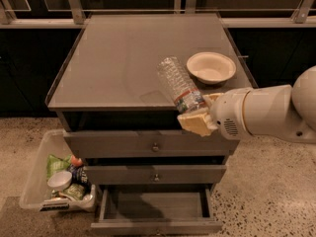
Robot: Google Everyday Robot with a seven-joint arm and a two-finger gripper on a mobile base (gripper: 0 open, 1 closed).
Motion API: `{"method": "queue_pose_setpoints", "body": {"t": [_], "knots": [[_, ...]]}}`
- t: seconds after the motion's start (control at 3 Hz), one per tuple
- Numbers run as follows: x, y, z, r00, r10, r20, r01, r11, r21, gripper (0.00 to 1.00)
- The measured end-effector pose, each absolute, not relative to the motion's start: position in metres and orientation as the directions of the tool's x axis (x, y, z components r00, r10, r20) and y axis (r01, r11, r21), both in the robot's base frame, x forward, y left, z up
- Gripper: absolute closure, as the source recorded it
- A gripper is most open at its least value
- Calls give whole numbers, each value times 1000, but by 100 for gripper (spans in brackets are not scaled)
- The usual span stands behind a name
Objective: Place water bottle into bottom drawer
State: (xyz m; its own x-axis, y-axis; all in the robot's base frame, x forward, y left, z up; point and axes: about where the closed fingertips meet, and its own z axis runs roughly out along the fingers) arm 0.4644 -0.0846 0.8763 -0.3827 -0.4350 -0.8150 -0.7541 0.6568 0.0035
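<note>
Where the tool is: the tool [200, 118] hangs at the front edge of the counter [113, 68].
Tool's hold: closed on the water bottle [177, 85], at its lower end.
Bottle's long way: slants up and back over the counter.
Bottom drawer [155, 206]: open, low down under the tool.

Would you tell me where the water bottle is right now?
The water bottle is held in the hand at centre-right of the camera view, tilted over the front edge of the cabinet, left of the white bowl, above the open bottom drawer.

two fingers [196, 123] on one bottle [177, 85], three drawers [123, 174]
</note>
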Motion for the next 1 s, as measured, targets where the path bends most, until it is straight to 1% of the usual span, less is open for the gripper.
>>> {"method": "queue_pose_setpoints", "body": {"t": [0.33,0.67,1.0], "knots": [[450,-88,866,-387,-419,-821,-772,634,40,100],[401,-96,818,-437,-339,-833,-808,555,198,100],[366,-101,747,-516,-241,-822,-805,466,368,100]]}}
